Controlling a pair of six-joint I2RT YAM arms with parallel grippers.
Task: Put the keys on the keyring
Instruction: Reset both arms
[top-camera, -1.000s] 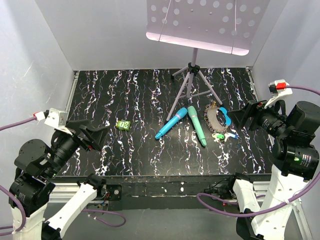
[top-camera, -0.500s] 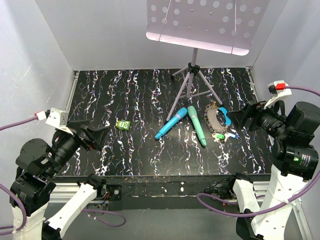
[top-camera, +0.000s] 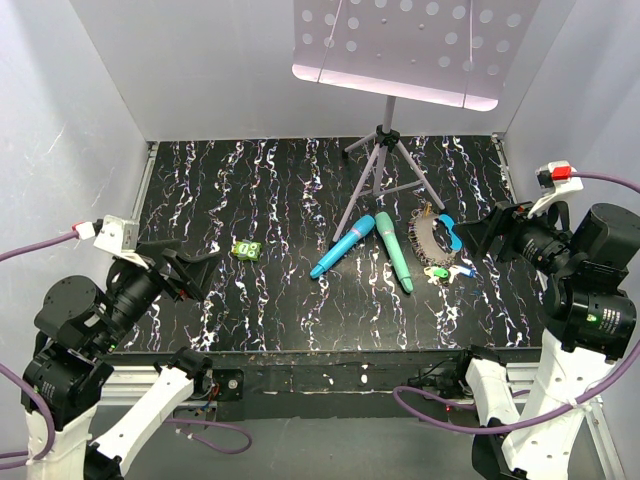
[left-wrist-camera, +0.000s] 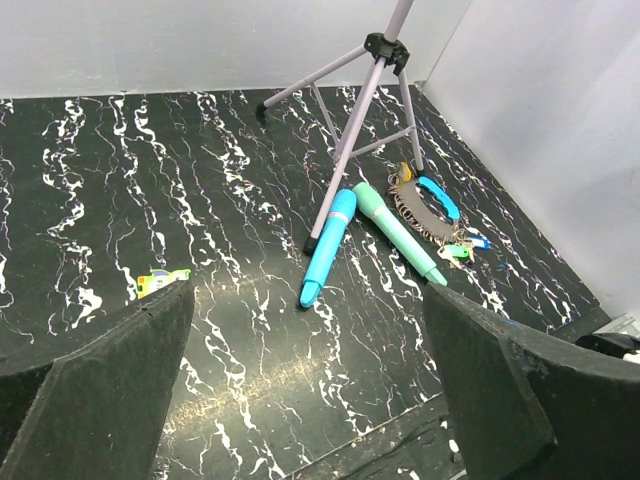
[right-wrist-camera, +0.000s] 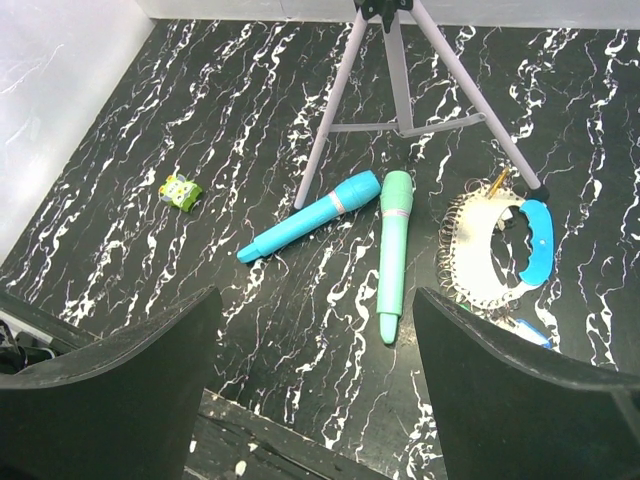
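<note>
The keyring (top-camera: 435, 238) lies flat on the right of the black marbled table, a grey chain-like oval with a bright blue curved section; it also shows in both wrist views (left-wrist-camera: 420, 208) (right-wrist-camera: 488, 255). The keys (top-camera: 446, 272), with yellow, green and blue heads, lie in a small cluster at its near end (left-wrist-camera: 461, 250); in the right wrist view a finger hides most of them. My right gripper (top-camera: 487, 235) hovers open just right of the keyring, empty (right-wrist-camera: 318, 300). Far to the left my left gripper (top-camera: 185, 268) hangs open and empty (left-wrist-camera: 308, 320).
A blue stick (top-camera: 343, 246) and a green stick (top-camera: 394, 250) lie side by side left of the keyring. A tripod stand (top-camera: 385, 150) with a perforated plate (top-camera: 400, 45) stands behind them. A small green-yellow block (top-camera: 245, 249) lies at centre left. White walls enclose three sides.
The left arm has shifted very slightly. The right arm and the things on the table have not moved.
</note>
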